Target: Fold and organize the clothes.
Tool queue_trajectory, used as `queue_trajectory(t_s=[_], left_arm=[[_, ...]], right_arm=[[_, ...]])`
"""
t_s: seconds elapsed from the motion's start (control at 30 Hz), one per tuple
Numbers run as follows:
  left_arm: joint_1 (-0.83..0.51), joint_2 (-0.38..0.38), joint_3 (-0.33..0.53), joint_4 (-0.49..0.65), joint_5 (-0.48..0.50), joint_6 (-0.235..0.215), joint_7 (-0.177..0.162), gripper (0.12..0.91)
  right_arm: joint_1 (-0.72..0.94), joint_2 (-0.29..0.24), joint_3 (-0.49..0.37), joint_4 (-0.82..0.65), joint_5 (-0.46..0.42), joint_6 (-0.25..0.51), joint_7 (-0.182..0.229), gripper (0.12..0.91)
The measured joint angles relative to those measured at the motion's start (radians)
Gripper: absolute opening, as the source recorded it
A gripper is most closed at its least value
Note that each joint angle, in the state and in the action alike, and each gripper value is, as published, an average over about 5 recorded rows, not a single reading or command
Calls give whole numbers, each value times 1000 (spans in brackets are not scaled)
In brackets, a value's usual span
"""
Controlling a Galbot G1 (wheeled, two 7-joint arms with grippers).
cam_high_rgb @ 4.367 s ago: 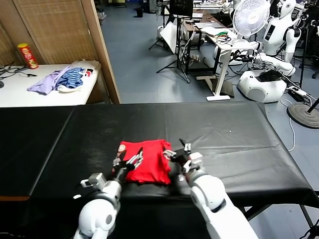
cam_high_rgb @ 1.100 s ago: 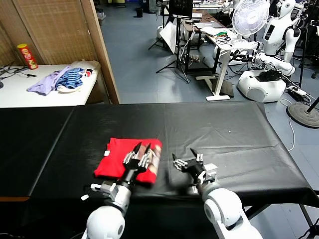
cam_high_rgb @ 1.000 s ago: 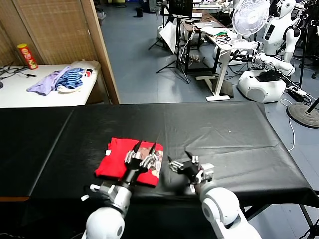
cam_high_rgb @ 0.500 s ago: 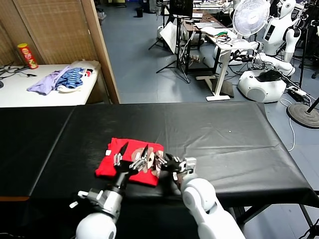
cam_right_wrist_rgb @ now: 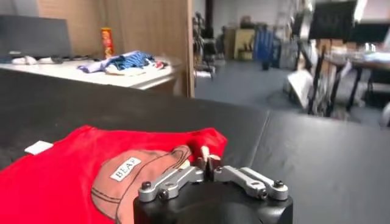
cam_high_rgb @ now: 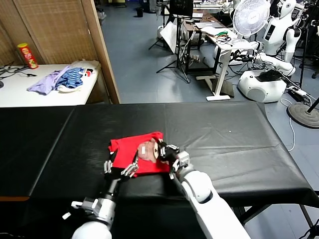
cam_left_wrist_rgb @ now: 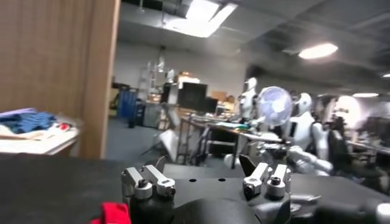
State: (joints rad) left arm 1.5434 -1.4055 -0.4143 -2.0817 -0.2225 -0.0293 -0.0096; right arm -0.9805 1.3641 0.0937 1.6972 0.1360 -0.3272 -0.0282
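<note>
Your red T-shirt [cam_high_rgb: 134, 152] is lying folded into a soft, rumpled rectangle on the matte black table [cam_high_rgb: 239, 139], near its front edge, with the brown-and-white cartoon print facing up and a small white tag [cam_right_wrist_rgb: 38, 147] showing at one edge. Your right gripper [cam_high_rgb: 162, 151] is sitting at the shirt's right edge, its jaws pinching a fold of the red cotton. Your left gripper [cam_high_rgb: 119, 168] is hovering by the shirt's front-left corner, jaws spread wide.
</note>
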Motion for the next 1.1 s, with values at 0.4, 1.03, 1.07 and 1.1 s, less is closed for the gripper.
queue_trajectory(t_s=[0.4, 1.03, 1.07, 1.1], left_arm=[[73, 60, -49, -21, -31, 52, -98, 798], [485, 87, -213, -206, -103, 161, -118, 798], [499, 86, -220, -220, -109, 175, -119, 798], [510, 85, -224, -232, -113, 188, -120, 798]], right_arm=[[-245, -115, 95, 225, -49, 204, 128, 789], [-779, -194, 205, 602, 28, 55, 364, 798], [-801, -194, 213, 620, 42, 39, 376, 798], [-823, -193, 219, 637, 56, 23, 387, 798]])
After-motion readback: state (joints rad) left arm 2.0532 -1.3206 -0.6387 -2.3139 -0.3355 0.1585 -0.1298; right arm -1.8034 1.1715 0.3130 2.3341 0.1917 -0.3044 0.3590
